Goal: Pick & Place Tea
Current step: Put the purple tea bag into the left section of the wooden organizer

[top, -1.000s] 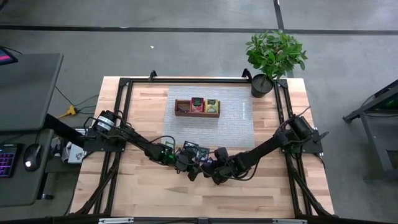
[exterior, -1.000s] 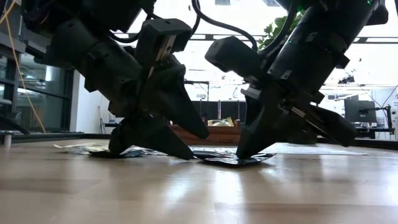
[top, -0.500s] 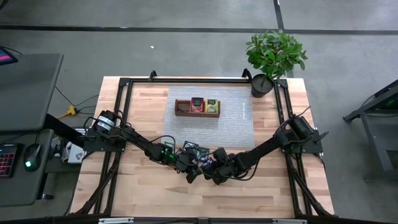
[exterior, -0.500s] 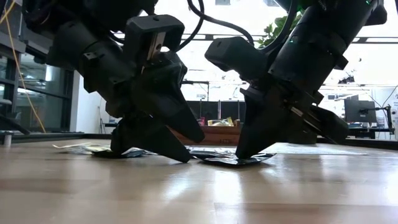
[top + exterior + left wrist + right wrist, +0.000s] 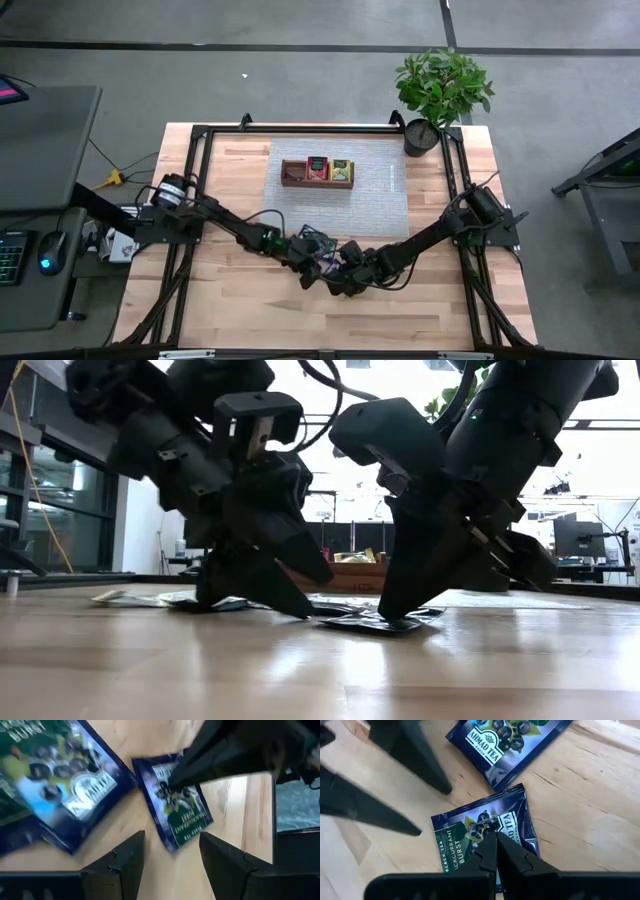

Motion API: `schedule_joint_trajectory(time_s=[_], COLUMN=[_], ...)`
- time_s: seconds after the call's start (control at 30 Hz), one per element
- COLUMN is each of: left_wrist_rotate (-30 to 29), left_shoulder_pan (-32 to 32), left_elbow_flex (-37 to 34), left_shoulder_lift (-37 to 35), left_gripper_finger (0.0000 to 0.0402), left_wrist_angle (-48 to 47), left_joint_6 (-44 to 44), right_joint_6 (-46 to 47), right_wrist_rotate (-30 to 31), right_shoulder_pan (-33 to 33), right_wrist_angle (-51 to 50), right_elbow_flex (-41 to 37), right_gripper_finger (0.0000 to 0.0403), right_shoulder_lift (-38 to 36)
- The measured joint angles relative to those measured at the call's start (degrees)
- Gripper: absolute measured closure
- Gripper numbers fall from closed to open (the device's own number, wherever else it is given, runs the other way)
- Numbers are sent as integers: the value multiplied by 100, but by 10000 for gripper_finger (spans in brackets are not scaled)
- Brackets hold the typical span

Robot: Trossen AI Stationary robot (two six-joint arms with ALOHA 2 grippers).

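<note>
Since the earlier frames the left pincer has stayed over the near middle of the tabletop [image 5: 240, 300], beside the right one, and the right pincer [image 5: 496, 851] has tipped steeper onto its packet.

The right pincer's fingers are pressed together, tips down on a dark blue blackcurrant packet [image 5: 487, 832] that lies flat on the wood; whether they have pinched any of the foil cannot be told. The left pincer stands open, empty, its fingers either side of the near corner of that same packet, with the right arm's tips pressing on the packet further on. Another dark packet [image 5: 507, 742] lies just beyond, and more tea sits around them in a loose cluster [image 5: 310, 243]. The wooden tray [image 5: 318, 172] waits well apart toward the far side, with a red and a yellow-green packet in its middle and right compartments and the left one apparently bare.

The risk, as I judge it, is crowding: both pincers work the same flat packet, so fingers could collide, or the packet could skid away under the closed tips instead of lifting. A thin foil edge flush with the wood gives little to grip.
</note>
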Motion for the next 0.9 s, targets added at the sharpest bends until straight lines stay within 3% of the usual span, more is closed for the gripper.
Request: schedule_joint_trajectory(time_s=[0.13, 0.5, 0.9], left_wrist_rotate=[334, 562, 666], left_shoulder_pan=[114, 137, 129], left_elbow_flex=[135, 255, 255], left_shoulder_lift=[13, 15, 15], left_gripper_finger=[215, 215, 215], left_wrist_angle=[-184, -460, -487], left_joint_6=[34, 40, 38], right_joint_6=[-142, -1170, -1816], right_wrist_rotate=[1, -241, 16], right_shoulder_pan=[-11, -204, -254], right_wrist_angle=[28, 222, 274], right_elbow_flex=[-1, -1, -1], right_gripper_finger=[403, 403, 403], right_shoulder_lift=[0, 0, 8])
